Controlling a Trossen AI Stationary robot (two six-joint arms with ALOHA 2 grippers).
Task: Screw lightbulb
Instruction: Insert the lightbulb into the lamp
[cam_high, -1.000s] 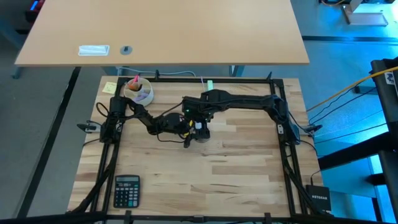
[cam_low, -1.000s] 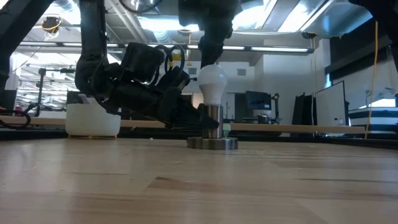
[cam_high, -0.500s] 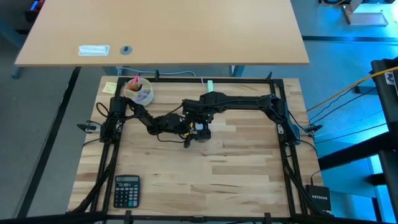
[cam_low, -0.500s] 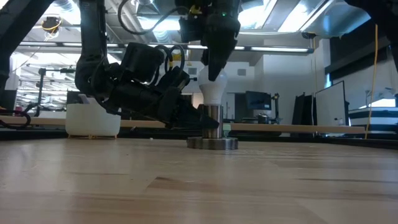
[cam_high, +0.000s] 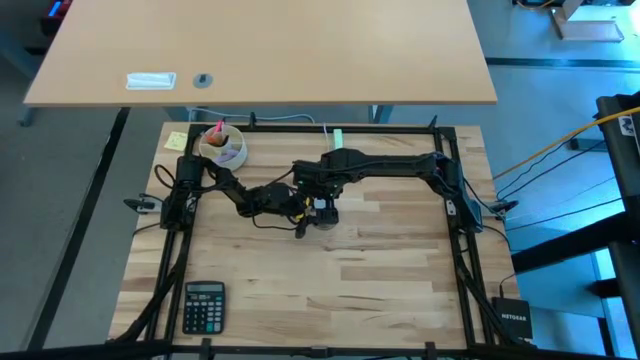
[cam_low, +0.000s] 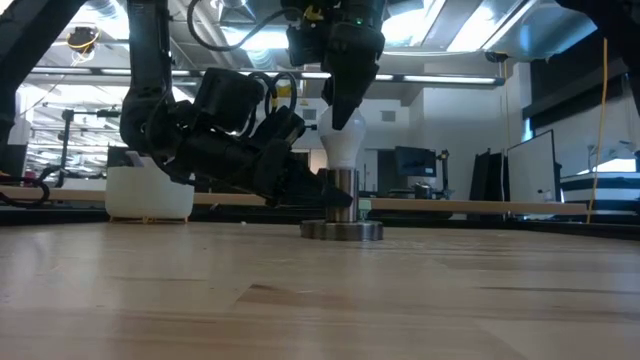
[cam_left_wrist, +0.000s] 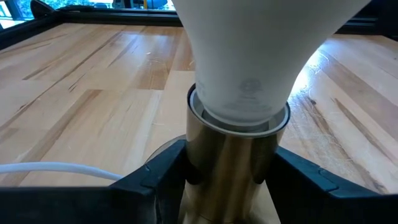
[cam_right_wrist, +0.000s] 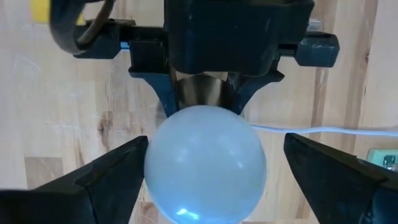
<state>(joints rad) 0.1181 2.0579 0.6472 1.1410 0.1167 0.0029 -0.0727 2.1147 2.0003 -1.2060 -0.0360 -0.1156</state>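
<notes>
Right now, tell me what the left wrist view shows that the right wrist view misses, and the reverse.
Only the left wrist view shows the lightbulb's neck seated in the metal socket's collar, with the left end effector clamped on that socket. Only the right wrist view shows the bulb's round top between the right end effector's open fingers, one on each side, gaps visible. Both share the bulb, socket, white cord and wooden table.

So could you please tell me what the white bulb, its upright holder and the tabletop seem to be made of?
White pear-shaped lightbulb: matte, frosted glass or plastic; cannot tell which. Brassy cylindrical socket sleeve: metal, going by its smooth streaked reflections. Pale plank tabletop: wood, with visible grain and joined strips, lightly sealed judging by a soft sheen.
</notes>
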